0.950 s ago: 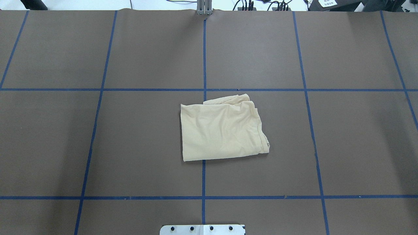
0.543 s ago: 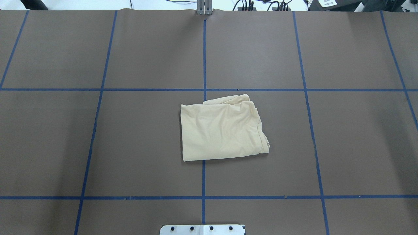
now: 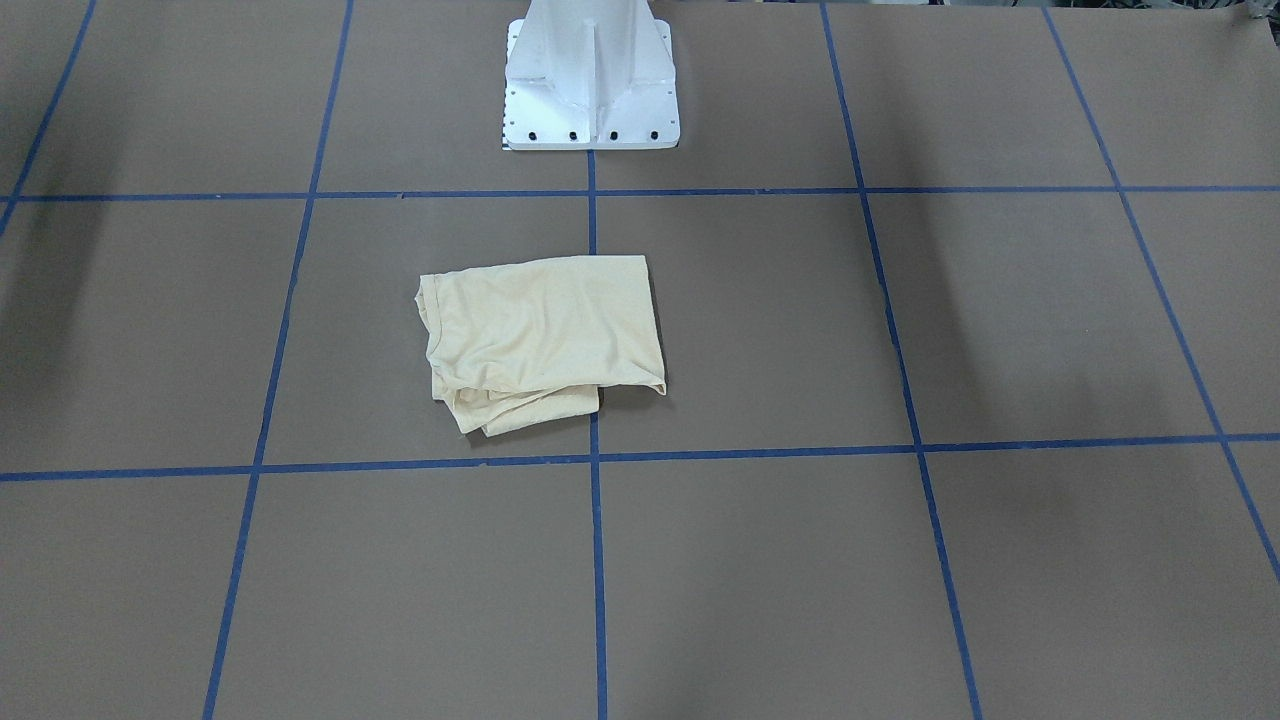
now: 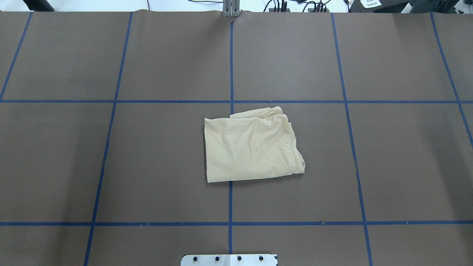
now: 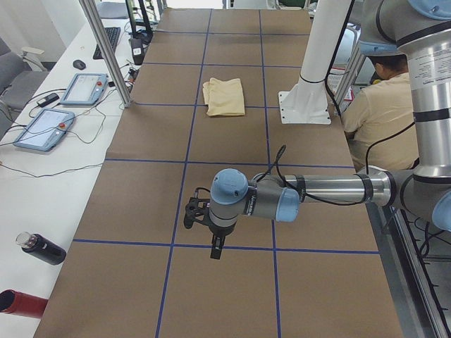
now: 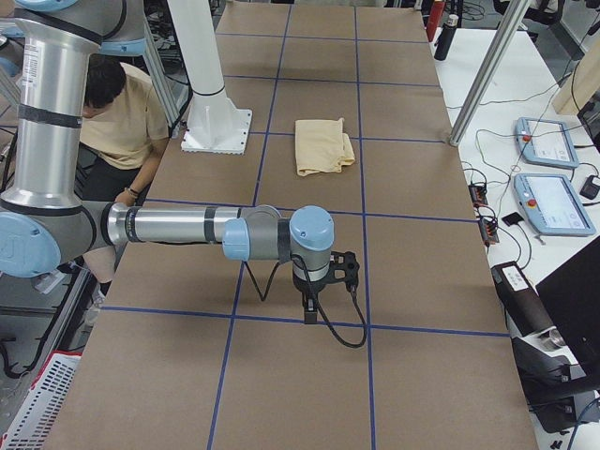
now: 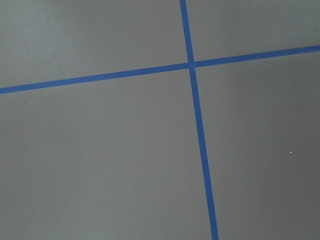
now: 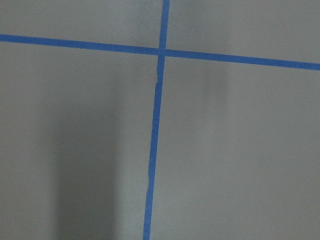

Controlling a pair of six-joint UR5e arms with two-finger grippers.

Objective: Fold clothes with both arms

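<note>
The left gripper (image 5: 215,248) points down, low over the brown table (image 4: 166,55) by a blue tape (image 4: 231,66) cross, & the right gripper (image 6: 310,311) does the same at the other end; can't tell if either is wide or narrow, as only side views show them. The left arm (image 5: 331,189) & right arm (image 6: 169,225), grey w/ blue caps, reach out flat, well apart from the shirt (image 4: 251,147). The pale yellow shirt lies folded in a rough square mid-table, on the centre tape line, near the white pedestal (image 3: 590,70), w/ a person (image 6: 122,117) sitting behind it.
</note>
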